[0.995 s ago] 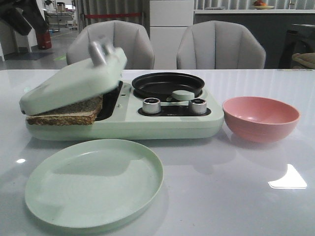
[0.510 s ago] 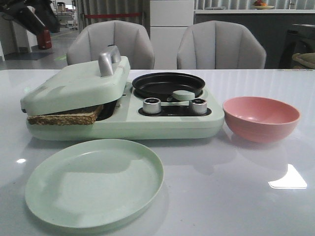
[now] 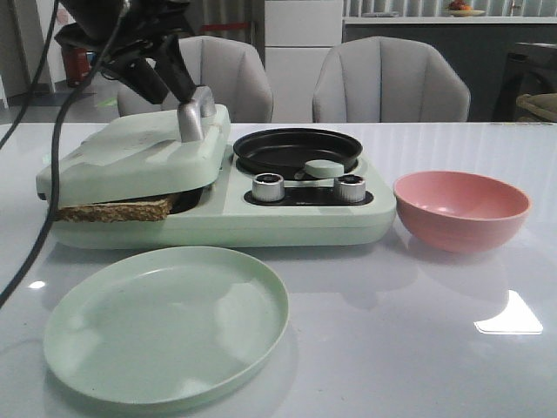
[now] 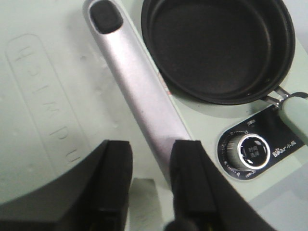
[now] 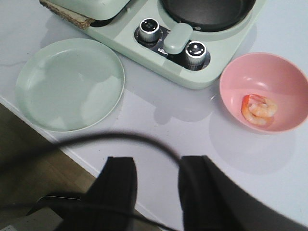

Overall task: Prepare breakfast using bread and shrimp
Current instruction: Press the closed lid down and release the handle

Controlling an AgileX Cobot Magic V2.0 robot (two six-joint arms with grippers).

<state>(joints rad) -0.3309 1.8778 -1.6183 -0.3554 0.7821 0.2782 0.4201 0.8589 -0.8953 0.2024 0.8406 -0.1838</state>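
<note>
Left gripper [image 3: 187, 96] above lidded bread [image 3: 113, 209]

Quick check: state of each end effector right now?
Left end effector: open, holding nothing, fingers apart beside the silver lid handle.
Right end effector: open, empty, above the table.

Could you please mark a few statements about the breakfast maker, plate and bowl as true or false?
1. The shrimp lie in the pink bowl. True.
2. The bread sits on the green plate. False: it is under the breakfast maker's lid; the plate holds nothing.
3. The black pan holds shrimp. False: it is empty.
4. The left gripper is above the lid's silver handle, jaws open. True.
5. The right gripper holds the bowl. False: its jaws are open, holding nothing.
</note>
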